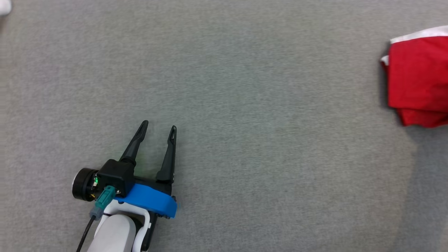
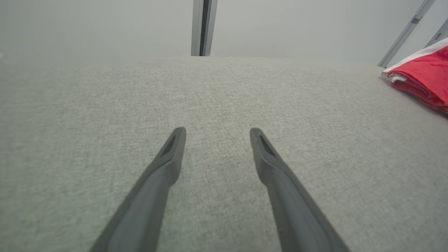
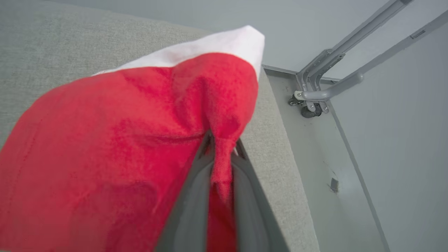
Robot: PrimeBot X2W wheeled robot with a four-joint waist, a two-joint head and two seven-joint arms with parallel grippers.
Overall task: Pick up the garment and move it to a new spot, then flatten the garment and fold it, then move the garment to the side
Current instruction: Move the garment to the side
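The garment (image 1: 418, 78) is a folded red cloth with a white edge, lying at the far right of the grey table; it also peeks in at the right edge of the left wrist view as the garment (image 2: 425, 78). In the right wrist view my right gripper (image 3: 222, 140) is shut on a pinched fold of the red garment (image 3: 115, 147), which spreads to the left of the fingers. My left gripper (image 1: 158, 126) rests low at the lower left of the table, well away from the cloth, open with nothing between its fingers (image 2: 169, 154).
The grey fabric tabletop (image 1: 245, 105) stretches wide between my left gripper and the garment. Its right edge (image 3: 280, 147) runs just beside my right gripper, with floor and a wheeled metal frame (image 3: 315, 94) beyond it. A grey post (image 2: 203, 28) stands behind the far edge.
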